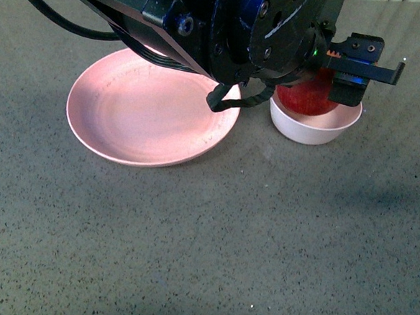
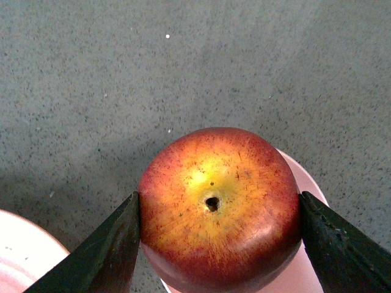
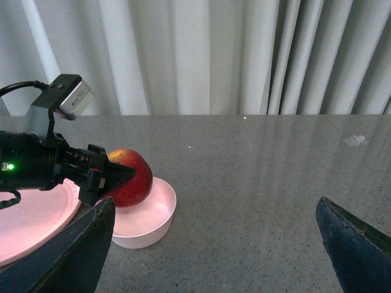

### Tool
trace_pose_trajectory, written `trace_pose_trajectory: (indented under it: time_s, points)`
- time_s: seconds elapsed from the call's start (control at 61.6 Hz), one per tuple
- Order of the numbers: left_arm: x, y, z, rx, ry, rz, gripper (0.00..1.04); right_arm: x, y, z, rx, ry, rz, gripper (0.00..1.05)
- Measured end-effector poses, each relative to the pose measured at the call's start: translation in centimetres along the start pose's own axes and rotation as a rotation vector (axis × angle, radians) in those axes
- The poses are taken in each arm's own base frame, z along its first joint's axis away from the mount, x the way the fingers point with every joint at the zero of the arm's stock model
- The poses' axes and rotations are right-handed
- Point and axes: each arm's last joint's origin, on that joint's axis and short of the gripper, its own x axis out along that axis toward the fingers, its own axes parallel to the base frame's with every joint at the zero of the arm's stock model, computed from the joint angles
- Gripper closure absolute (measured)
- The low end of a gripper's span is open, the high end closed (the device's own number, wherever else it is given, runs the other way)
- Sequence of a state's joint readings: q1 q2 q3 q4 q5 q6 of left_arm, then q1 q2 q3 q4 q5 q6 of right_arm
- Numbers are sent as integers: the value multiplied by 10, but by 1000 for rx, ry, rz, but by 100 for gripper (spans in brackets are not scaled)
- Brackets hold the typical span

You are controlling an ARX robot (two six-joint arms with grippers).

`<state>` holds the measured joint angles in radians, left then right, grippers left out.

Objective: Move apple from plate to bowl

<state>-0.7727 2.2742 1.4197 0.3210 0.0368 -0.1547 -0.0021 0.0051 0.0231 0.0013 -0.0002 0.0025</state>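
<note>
My left gripper (image 1: 323, 82) is shut on the dark red apple (image 1: 308, 96) and holds it right over the small pale bowl (image 1: 314, 125), partly inside its rim. In the left wrist view the apple (image 2: 220, 204), with its yellow-orange patch, sits between the two black fingers (image 2: 110, 250), with the bowl (image 2: 308, 244) beneath. The wide pink plate (image 1: 152, 110) lies empty to the left of the bowl. In the right wrist view the apple (image 3: 131, 177), the bowl (image 3: 146, 217) and the plate (image 3: 30, 223) show; my right gripper (image 3: 214, 250) is open and empty, away from them.
Everything rests on a grey speckled table (image 1: 204, 243). The left arm's black body and cables (image 1: 227, 22) hang over the plate's far edge. Pale curtains (image 3: 201, 55) stand behind the table's far edge.
</note>
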Motion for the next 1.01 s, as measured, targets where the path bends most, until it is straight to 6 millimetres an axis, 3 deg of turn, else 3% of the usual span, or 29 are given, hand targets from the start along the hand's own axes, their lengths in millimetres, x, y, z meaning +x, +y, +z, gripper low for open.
trace_pose_trajectory:
  time_s: [0.146,0.244,0.309,0.715,0.828,0.942,1.007]
  points:
    - [1,0,-5,-2,16,-6,39,0,0,0,0,0,0,9]
    - [1,0,-5,-4,10,-7,16,0,0,0,0,0,0,9]
    - [0,0,-3,-4,0,-8,8,0,0,0,0,0,0,9]
    - [-14,10,2,-41,-47,30,9,0,0,0,0,0,0,9]
    - [-29,19,9,-64,-90,56,9,0,0,0,0,0,0,9]
    - [-66,46,21,-105,-171,124,9,0,0,0,0,0,0,9]
    - [-88,65,19,-77,-370,393,19,0,0,0,0,0,3,9]
